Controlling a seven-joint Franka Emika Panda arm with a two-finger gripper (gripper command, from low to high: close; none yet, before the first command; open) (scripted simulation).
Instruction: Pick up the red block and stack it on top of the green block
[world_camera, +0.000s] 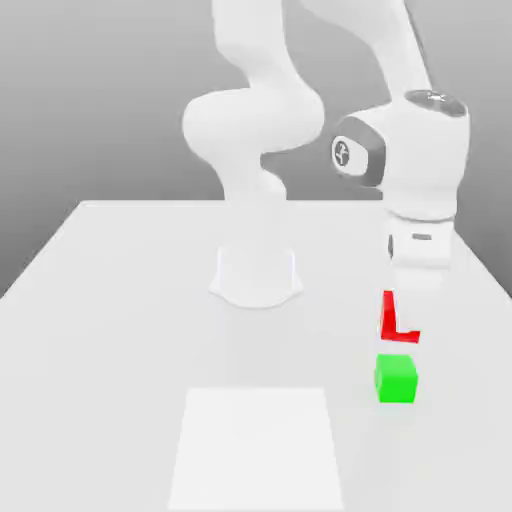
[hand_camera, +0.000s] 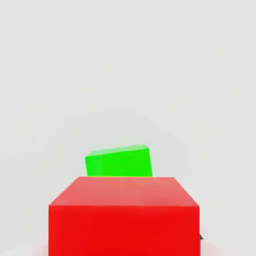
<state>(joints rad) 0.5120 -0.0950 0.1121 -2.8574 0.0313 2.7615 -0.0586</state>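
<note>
While the red block (world_camera: 388, 322) is showing at the exterior view's left of the fingers (world_camera: 406, 315), the fingers are gripping it, narrowed to its width. Below, in that view, the green block (world_camera: 396, 382) is sitting on the table (world_camera: 100, 350), near but apart; stacking is probably requiring alignment toward that view's foreground.

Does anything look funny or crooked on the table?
Nothing looks spilled or broken. The only slightly crooked thing is the green block: in the hand view, its edges are turned a little compared with the red block's.
</note>
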